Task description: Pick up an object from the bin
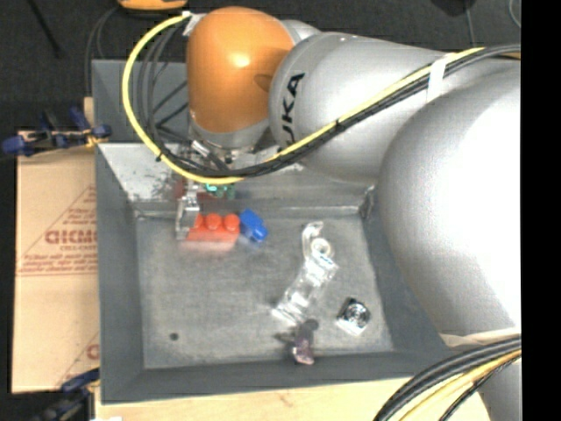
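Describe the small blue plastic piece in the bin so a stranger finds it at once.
Look in the grey metal bin, near its far wall. Beside the red-orange studded block, on its right in the view, lies the small blue plastic piece, the bin's only blue thing.

- The bin [175, 314] holds five loose things, all in its far and right parts.
- A brick [215, 228] lies near the far wall, left of the middle.
- A small block [253, 227] sits just beside the brick's right end.
- The pincer [188, 220] stands at the brick's left end.
- A long piece [307, 283] lies right of the middle, slanting from the far side toward the near wall.
- A lump [352, 316] sits just right of it.
- A small bit [303, 351] lies at its near end, by the near wall.
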